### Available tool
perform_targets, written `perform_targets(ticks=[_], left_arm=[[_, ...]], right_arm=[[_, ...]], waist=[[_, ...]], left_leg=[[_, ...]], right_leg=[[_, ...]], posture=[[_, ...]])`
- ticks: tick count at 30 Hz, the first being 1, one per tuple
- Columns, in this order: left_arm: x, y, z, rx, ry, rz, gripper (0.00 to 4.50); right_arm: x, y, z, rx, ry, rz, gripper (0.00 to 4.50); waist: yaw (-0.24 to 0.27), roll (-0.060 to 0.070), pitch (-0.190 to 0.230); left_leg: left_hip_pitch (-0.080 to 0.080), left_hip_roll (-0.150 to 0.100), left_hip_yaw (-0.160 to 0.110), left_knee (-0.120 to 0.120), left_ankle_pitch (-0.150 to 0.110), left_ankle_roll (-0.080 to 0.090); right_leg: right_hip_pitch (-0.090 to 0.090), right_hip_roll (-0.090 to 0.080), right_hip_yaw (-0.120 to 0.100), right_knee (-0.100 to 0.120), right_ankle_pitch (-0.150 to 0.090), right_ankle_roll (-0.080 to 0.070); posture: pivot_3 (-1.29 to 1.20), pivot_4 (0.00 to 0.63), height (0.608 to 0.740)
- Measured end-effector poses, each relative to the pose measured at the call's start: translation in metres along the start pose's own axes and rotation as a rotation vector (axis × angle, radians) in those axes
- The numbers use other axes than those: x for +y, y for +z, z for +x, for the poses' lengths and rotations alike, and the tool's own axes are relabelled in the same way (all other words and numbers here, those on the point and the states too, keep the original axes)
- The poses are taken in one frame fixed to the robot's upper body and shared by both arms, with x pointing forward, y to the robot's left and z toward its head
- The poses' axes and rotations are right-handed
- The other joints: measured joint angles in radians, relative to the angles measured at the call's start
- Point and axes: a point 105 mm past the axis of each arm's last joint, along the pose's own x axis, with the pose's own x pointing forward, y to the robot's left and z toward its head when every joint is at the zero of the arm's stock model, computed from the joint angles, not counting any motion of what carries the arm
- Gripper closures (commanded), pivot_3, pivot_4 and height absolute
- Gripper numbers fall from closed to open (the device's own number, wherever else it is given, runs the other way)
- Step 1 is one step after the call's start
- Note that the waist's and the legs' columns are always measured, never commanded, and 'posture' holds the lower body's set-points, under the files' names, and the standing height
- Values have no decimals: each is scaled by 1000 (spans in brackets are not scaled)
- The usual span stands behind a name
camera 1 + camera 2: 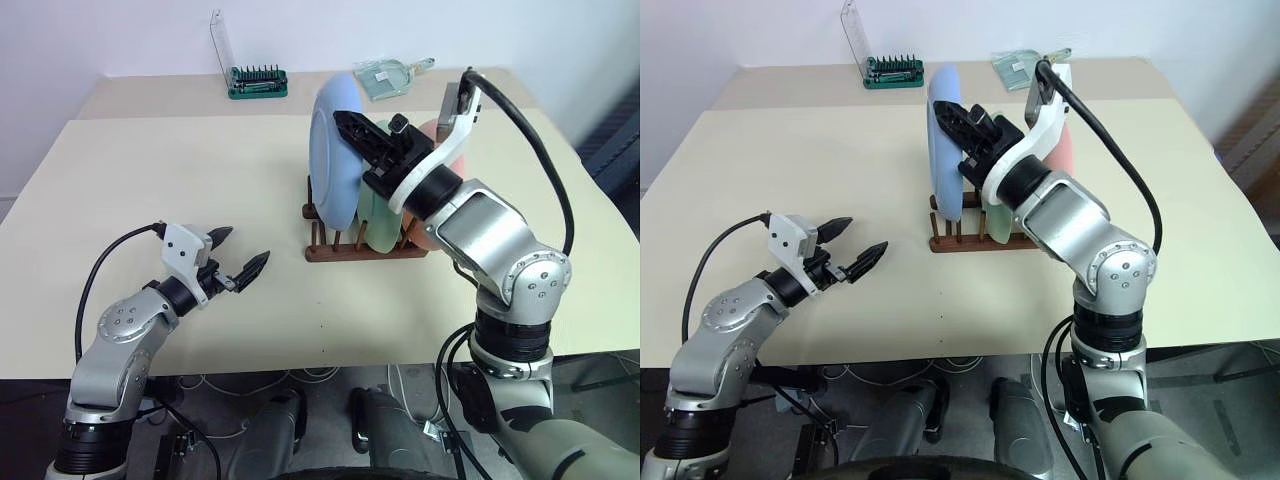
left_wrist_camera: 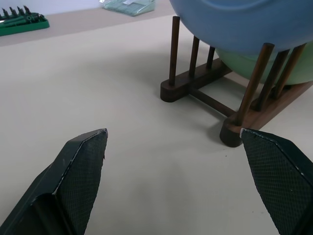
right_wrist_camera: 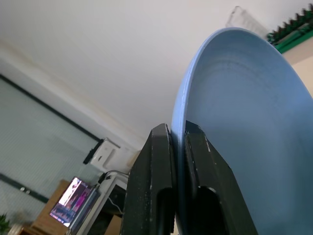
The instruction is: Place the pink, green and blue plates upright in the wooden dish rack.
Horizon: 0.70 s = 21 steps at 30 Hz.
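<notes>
The right arm rises from the near right edge of the table [image 1: 150, 170], bent at the elbow, its forearm reaching up and leftward over the rack [image 1: 365, 250]. The right gripper [image 1: 350, 128] points toward the robot's left and slightly upward, its two black fingers [image 3: 159, 161] pinched tight on the rim of the blue plate [image 1: 335, 150]. That plate stands on edge at the left end of the rack, its lower rim down among the pegs, leaning a little.

The green plate [image 1: 378, 225] stands upright in the rack just right of the blue one, and the pink plate [image 1: 452, 150] stands behind the right forearm, mostly hidden by it.

The left arm sits low at the near left, forearm roughly level, pointing forward and toward the right. The left gripper [image 1: 238, 260] has its fingers spread wide, holding nothing, hovering over bare tabletop well apart from the rack.

The table is pale cream, with the dark reddish-brown rack right of centre. At the far edge stand a green bit holder [image 1: 258, 82] and a clear plastic package [image 1: 385, 76]. A white wall lies behind. Cables hang below the table's near edge.
</notes>
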Motion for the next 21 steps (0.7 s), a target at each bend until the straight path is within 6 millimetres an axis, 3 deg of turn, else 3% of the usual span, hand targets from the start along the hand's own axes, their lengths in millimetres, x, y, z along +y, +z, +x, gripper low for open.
perform_targets(ticks=[9,12,18,19,21], left_arm=[[-12,8,-1,-32,-66,-5,29],[-14,5,-1,-25,-77,-10,0],[-17,4,0,-20,-88,-13,0],[-17,4,0,-20,-89,-13,0],[-17,4,0,-19,-89,-13,0]], right_arm=[[-6,-5,3,23,-43,20,4500],[-8,-5,3,29,-54,22,3430],[-12,-5,3,33,-69,24,413],[-12,-5,3,33,-69,24,79],[-12,-5,3,32,-68,23,79]], waist=[[0,0,0],[0,0,0],[0,0,0],[0,0,0],[0,0,0]], left_leg=[[0,0,0,0,0,0],[0,0,0,0,0,0],[0,0,0,0,0,0],[0,0,0,-1,0,0],[0,0,0,-1,0,0]], right_leg=[[0,0,0,0,0,0],[0,0,0,0,0,0],[0,0,0,-1,0,0],[0,0,0,-1,0,0],[0,0,0,-1,0,0]], posture=[[0,150,740],[0,150,740],[0,150,740],[0,150,740],[0,150,740]])
